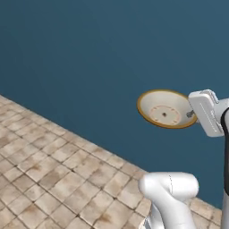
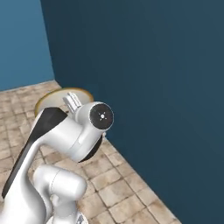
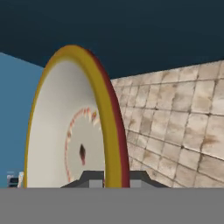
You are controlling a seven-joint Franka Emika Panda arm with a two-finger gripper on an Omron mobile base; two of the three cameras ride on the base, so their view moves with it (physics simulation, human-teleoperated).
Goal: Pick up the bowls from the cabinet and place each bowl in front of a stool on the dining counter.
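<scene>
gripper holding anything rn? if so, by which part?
Yes: the cream bowl with the tan rim, pinched at its rim by the gripper, one finger on each side of the wall. It's carried in the air, over the tiled floor.

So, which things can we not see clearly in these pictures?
- Fingertips of the gripper: in the hand view the grey band cuts them off, with the rim of the cream bowl between them.
- The bowl in the right base view: mostly hidden behind the arm; a piece of rim shows.
- Marking in the bowl's middle: too small to read in the left base view.
- Small thing at the hand view's lower left edge: cut off, unidentifiable.
</scene>
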